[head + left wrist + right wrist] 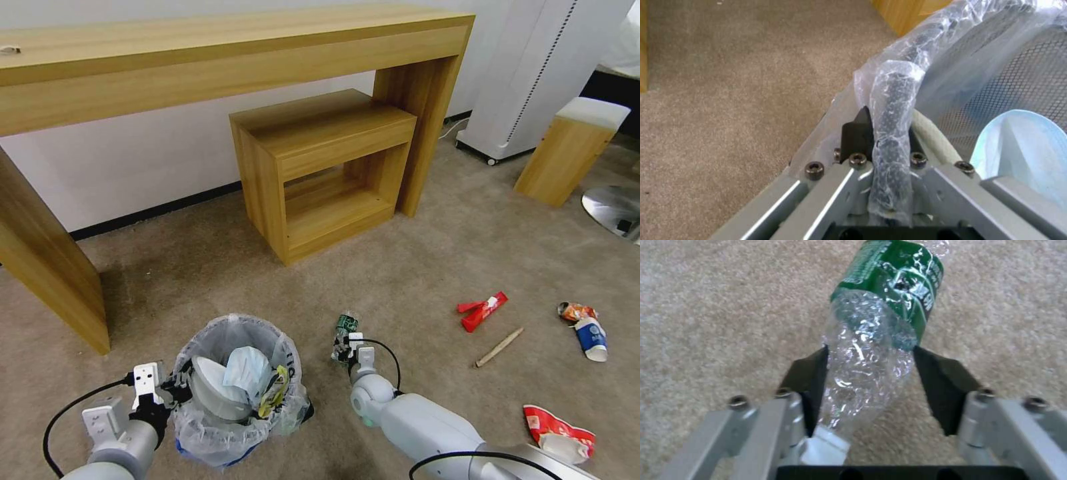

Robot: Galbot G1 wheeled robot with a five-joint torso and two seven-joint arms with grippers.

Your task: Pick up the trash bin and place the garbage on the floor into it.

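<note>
The trash bin (237, 383) stands on the beige floor (413, 267), lined with a crinkly white bag and holding a white slipper and a blue face mask (1022, 143). My left gripper (175, 388) is shut on its bag-wrapped rim (894, 100). To the right of the bin, my right gripper (345, 348) is closing on the crushed green-label bottle (880, 340), low over the carpet. More garbage lies to the right: a red packet (481, 310), a wooden stick (499, 347), a crumpled wrapper (575, 310), a blue-white cup (591, 337) and a red-white packet (557, 433).
A long wooden desk (200, 60) spans the back wall, with a small open wooden cabinet (327, 173) beneath it. A white appliance (533, 73), a wooden stool (570, 150) and a round metal base (617, 210) stand at the far right.
</note>
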